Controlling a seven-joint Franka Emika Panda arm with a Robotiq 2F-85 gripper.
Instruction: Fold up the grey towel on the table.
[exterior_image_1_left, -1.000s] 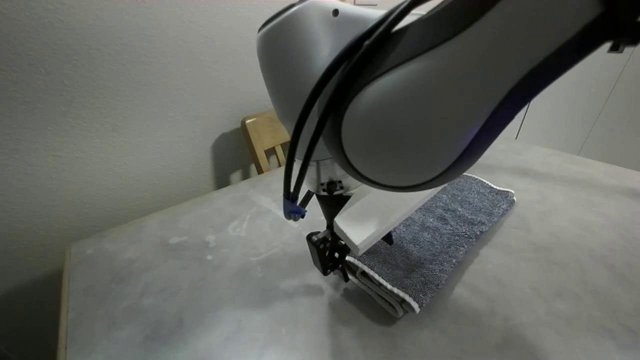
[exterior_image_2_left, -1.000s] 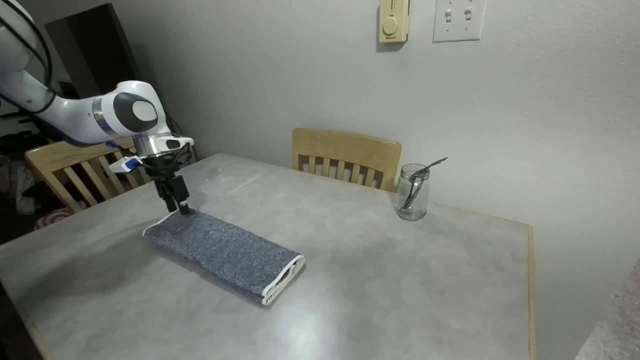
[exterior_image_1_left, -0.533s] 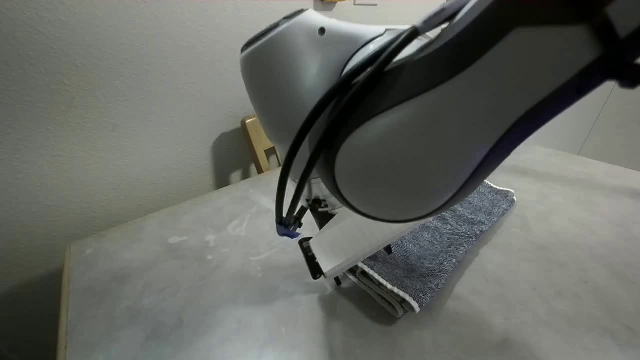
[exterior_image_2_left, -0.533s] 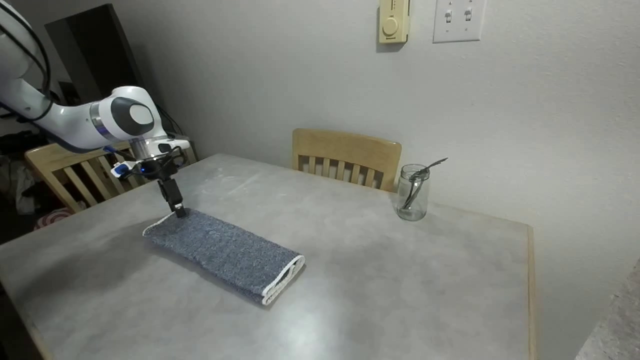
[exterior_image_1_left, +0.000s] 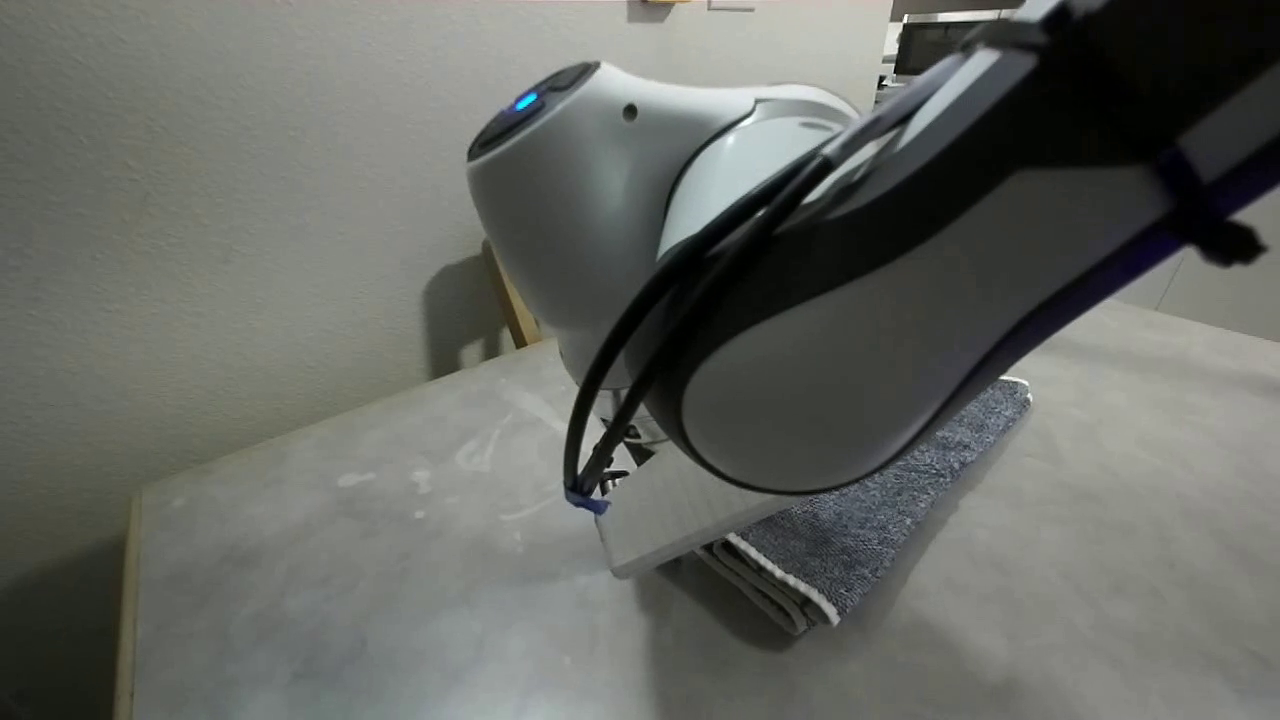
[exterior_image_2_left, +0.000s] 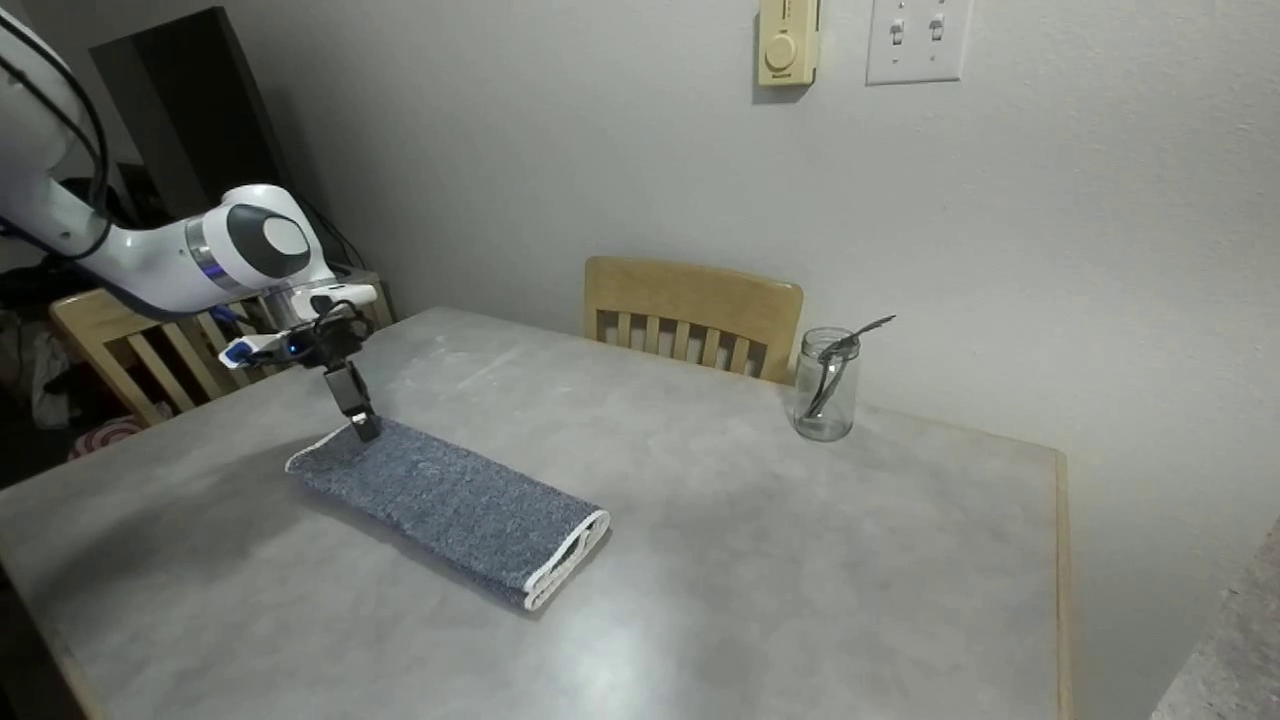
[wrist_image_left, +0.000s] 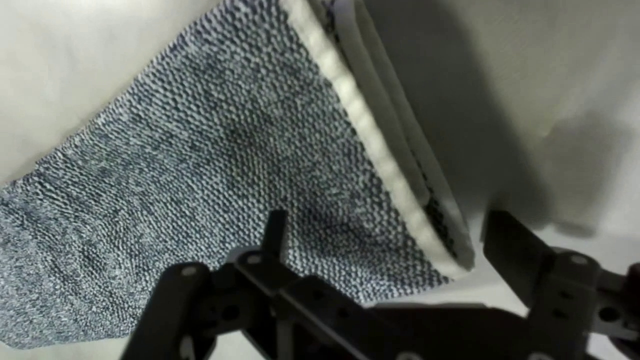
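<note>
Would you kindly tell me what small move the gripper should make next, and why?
I would probably close the open gripper on the grey towel: in the wrist view, its fingers straddle the towel's white trim, one over the cloth and the other beyond the edge. Finger height is hard to judge, so a slow close seems safest.

The white arm (exterior_image_2_left: 165, 268) has dark grey panels (exterior_image_2_left: 247, 238), black cables (exterior_image_1_left: 640, 303) and a black, screw-studded end effector (wrist_image_left: 388, 219).
</note>
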